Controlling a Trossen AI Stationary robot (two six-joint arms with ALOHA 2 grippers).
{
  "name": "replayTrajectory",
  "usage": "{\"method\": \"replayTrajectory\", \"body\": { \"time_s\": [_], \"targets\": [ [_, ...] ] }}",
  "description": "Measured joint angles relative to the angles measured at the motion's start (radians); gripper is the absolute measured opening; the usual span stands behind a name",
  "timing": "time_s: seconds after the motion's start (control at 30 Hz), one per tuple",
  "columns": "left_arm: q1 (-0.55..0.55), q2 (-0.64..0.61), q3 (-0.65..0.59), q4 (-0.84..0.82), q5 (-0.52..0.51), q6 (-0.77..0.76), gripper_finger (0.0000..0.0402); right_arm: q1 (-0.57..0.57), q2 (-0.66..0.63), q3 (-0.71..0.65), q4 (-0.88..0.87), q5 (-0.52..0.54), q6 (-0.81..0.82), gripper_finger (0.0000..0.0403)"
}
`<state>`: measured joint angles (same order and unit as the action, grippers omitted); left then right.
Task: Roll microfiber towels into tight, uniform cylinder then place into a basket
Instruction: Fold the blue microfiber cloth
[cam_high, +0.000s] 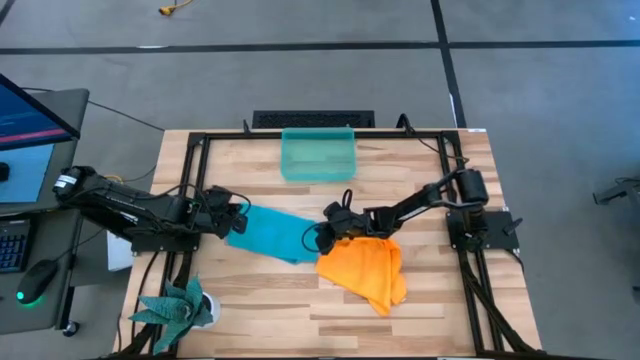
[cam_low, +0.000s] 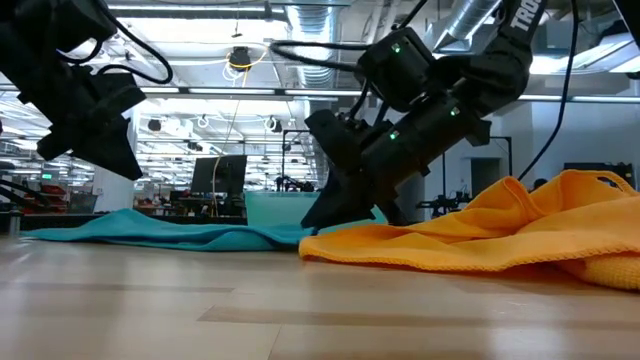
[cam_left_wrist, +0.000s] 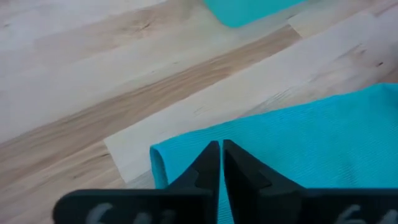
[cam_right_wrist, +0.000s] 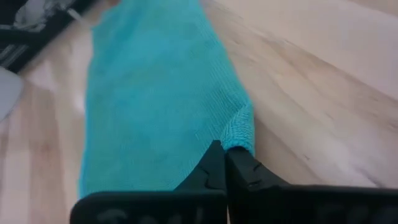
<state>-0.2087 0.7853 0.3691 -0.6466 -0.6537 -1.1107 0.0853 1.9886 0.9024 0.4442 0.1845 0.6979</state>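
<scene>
The teal-blue towel (cam_high: 268, 232) lies spread flat on the wooden table, between my two grippers. The orange-yellow towel (cam_high: 366, 268) lies crumpled to its right, near the front. The teal-green basket (cam_high: 318, 155) stands at the far edge, with nothing in it that I can see. My left gripper (cam_high: 240, 216) is shut and hangs just above the teal towel's left end (cam_left_wrist: 186, 155); the low view shows a gap under its tips (cam_low: 128, 172). My right gripper (cam_high: 322, 236) is shut on the teal towel's right end, beside the orange towel (cam_low: 500, 235). My right gripper pinches a corner of the teal towel's right end (cam_right_wrist: 239, 132) between its two fingertips. The cloth bunches up into a small fold there. The fingers slant down from the table's right side (cam_low: 325, 212). The rest of the towel lies slack on the table.
A green spiky plant in a white pot (cam_high: 182, 306) stands at the front left corner. Black frame rails (cam_high: 190, 200) run along the table's left, right and far sides. Bare wood lies between the towels and the basket and along the front.
</scene>
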Motion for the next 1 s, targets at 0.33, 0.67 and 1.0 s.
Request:
{"method": "replayTrajectory", "body": {
  "time_s": [0.33, 0.67, 1.0],
  "targets": [
    [0.0, 0.0, 0.0, 0.009, -0.006, -0.034, 0.0038, 0.005, -0.001, 0.0, -0.021, 0.0, -0.002, 0.0006],
    [0.0, 0.0, -0.034, -0.091, 0.001, -0.279, 0.0103, 0.008, -0.001, 0.0, -0.024, 0.0, -0.019, 0.0014],
    [0.001, 0.0, -0.124, 0.034, 0.017, -0.324, 0.0114, 0.01, -0.001, 0.0, -0.024, 0.0, -0.026, 0.0014]
  ]
}}
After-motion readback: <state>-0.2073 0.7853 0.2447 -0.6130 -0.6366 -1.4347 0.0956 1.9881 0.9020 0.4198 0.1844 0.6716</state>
